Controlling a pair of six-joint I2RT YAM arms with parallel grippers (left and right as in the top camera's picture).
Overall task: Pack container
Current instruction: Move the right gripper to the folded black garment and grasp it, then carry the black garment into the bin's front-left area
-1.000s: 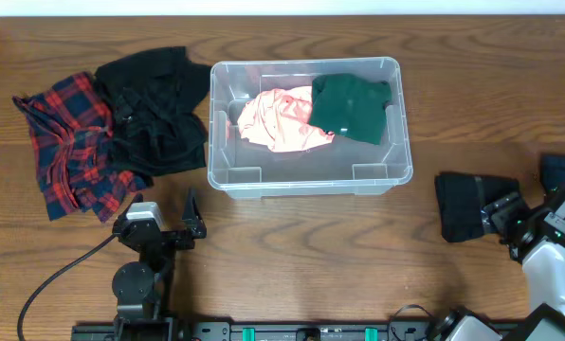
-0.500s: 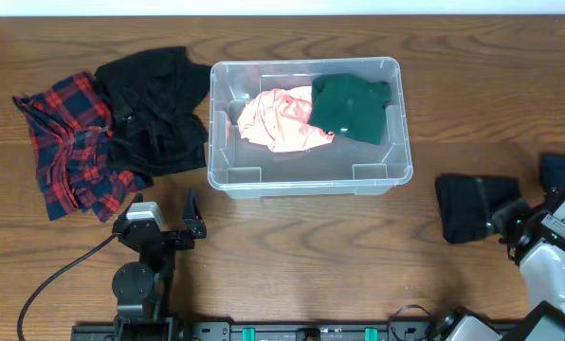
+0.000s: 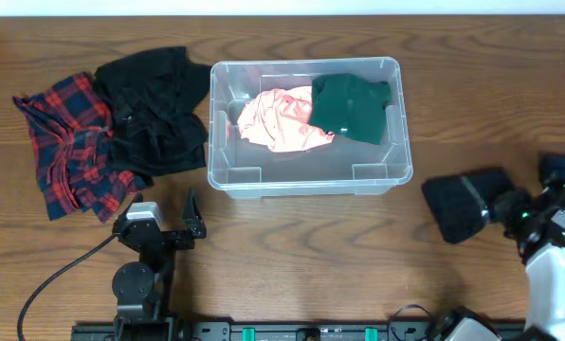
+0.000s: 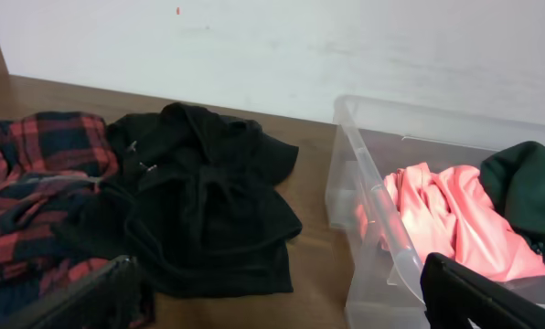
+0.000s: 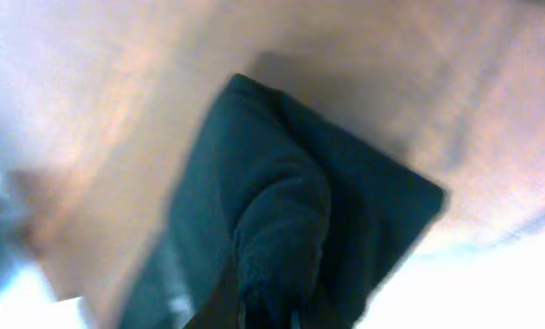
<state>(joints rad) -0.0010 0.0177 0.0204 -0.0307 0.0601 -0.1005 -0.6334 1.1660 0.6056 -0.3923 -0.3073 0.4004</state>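
Clear see-through rectangular container (image 3: pixel 306 177): rounded corners, rimmed edge. Sits mid-table, just right of black garment (image 3: pixel 154 109). Holds pink garment (image 3: pixel 278 120) and green garment (image 3: pixel 351 107), side by side. Right gripper (image 3: pixel 503 206) clenched on dark garment (image 3: pixel 456 204), right of container, apart from it. Left gripper (image 3: pixel 194 216) released, spread wide.

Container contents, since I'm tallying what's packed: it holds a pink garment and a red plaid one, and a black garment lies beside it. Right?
Not quite. The overhead view shows the container holding the pink garment and a dark green garment, not a plaid one. The red plaid garment lies outside on the table, next to the black garment beside the container.
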